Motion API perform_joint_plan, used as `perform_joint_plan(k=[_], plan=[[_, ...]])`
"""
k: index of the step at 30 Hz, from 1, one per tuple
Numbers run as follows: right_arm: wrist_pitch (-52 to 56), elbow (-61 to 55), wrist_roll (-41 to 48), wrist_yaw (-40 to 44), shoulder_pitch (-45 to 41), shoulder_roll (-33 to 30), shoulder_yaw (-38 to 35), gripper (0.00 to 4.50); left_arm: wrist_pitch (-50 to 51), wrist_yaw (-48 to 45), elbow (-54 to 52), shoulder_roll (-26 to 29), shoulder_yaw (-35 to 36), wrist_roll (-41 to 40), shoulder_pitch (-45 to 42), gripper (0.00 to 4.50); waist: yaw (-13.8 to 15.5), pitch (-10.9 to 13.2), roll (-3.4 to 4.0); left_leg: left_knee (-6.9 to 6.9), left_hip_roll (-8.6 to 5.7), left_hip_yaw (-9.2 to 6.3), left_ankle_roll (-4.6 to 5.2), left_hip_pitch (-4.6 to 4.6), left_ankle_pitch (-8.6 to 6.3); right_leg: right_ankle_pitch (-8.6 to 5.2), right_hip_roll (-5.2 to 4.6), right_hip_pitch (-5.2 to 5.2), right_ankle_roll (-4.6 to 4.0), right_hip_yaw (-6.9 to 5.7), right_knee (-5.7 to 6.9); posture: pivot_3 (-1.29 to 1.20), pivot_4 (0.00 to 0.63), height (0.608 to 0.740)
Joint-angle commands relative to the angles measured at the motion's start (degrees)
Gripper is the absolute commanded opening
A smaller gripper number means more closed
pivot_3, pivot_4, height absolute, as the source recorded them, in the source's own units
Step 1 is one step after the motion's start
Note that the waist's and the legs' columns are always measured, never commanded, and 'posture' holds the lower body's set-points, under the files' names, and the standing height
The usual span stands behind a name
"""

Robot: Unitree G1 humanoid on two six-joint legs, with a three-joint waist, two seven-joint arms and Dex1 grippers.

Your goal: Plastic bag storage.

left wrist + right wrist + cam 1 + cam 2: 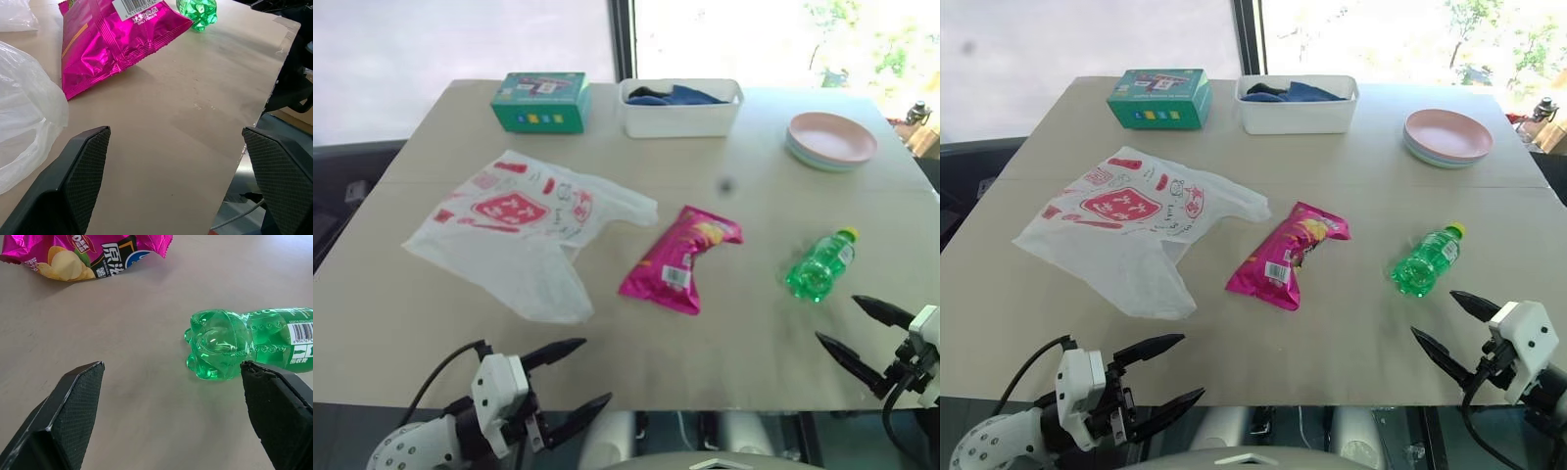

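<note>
The plastic bag [524,230] is lying flat on the tabletop [724,323], left of the pink chip packet [680,259]. Left claw [570,380] and right claw [864,333] are both spread wide, holding nothing, at the near edge.

Near edge of the table [724,362] is bare between the left gripper [576,377] and right gripper [864,333], both spread wide and empty. The plastic bag [524,230] lies flat ahead of the left gripper, unobstructed. Pink snack packet [680,259] occupies the centre; green bottle [819,264] lies just ahead of the right gripper.
</note>
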Motion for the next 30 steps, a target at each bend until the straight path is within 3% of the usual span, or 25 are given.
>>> perform_joint_plan(k=[1,4,9,11,13,15,18,22,30], plan=[[1.28,-4.96,4.21,-0.34,-0.45,-0.78,-0.32,4.50,1.89,3.10,-2.61,1.64,1.23,-2.86,-6.89,4.46,0.00,0.00,0.00,0.00,0.00,0.00,0.00,0.00,0.00,0.00,0.00,0.00,0.00,0.00,0.00,0.00,0.150,0.740],[5.81,-11.42,15.23,-1.57,-3.09,-2.63,-0.32,4.50,11.24,11.10,-5.18,5.42,3.31,-14.65,-26.33,4.46,1.56,0.18,0.27,0.22,0.03,-0.23,-0.10,-0.09,0.09,0.00,-0.02,0.02,-0.01,-0.36,0.32,0.00,0.150,0.740],[7.90,-13.63,19.68,-4.17,-9.22,-6.44,-0.73,4.50,24.58,27.87,-7.69,8.12,1.98,-28.23,-46.60,4.46,0.52,0.21,0.07,0.77,0.14,-0.28,-0.07,0.20,0.07,0.10,0.15,0.55,0.17,-0.26,0.67,0.00,0.150,0.740],[7.96,-13.47,19.19,-3.54,-11.44,-8.21,0.21,4.50,31.18,38.45,-6.95,8.20,0.27,-29.14,-54.78,4.46,0.42,0.31,-0.07,0.82,0.09,-0.28,-0.05,0.25,0.06,0.15,0.13,0.61,0.26,-0.25,0.68,0.00,0.150,0.740],[7.28,-12.94,18.21,-2.30,-14.17,-9.73,1.97,4.50,44.59,51.83,-4.60,10.93,-2.45,-27.73,-63.74,4.46,0.46,0.50,-0.39,0.85,0.06,-0.35,-0.05,0.41,0.07,0.16,0.38,0.83,0.29,-0.31,0.71,0.00,0.150,0.740],[6.53,-12.26,17.34,-1.37,-16.37,-10.57,3.42,4.50,54.68,56.97,-4.00,15.39,-6.23,-23.42,-68.64,4.46,0.44,0.55,-0.45,0.83,0.05,-0.42,-0.05,0.61,0.07,0.04,0.45,1.02,0.47,-0.34,0.74,0.00,0.150,0.740],[5.75,-11.05,16.55,0.37,-17.65,-10.84,4.74,4.50,62.53,60.18,-5.32,17.94,-12.45,-18.40,-69.85,4.46,0.11,0.57,-0.43,0.72,0.02,-0.29,-0.09,0.66,0.08,0.00,0.50,0.98,0.54,-0.19,0.74,0.00,0.150,0.740],[4.19,-9.85,14.68,3.06,-17.05,-10.32,6.04,4.50,69.49,63.75,-7.98,20.00,-16.66,-11.42,-65.22,4.46,0.10,0.70,-0.61,0.69,-0.01,-0.16,-0.34,0.68,0.22,0.03,0.45,0.93,0.47,0.00,0.75,0.00,0.150,0.740],[1.80,-9.06,14.36,7.29,-14.24,-9.23,6.46,4.50,61.45,62.79,-10.01,28.30,-22.76,7.48,-52.10,4.46,0.52,0.86,-0.74,0.55,0.03,-0.17,-0.72,0.68,0.01,0.02,0.08,0.84,0.43,-0.03,0.70,0.00,0.150,0.740]])
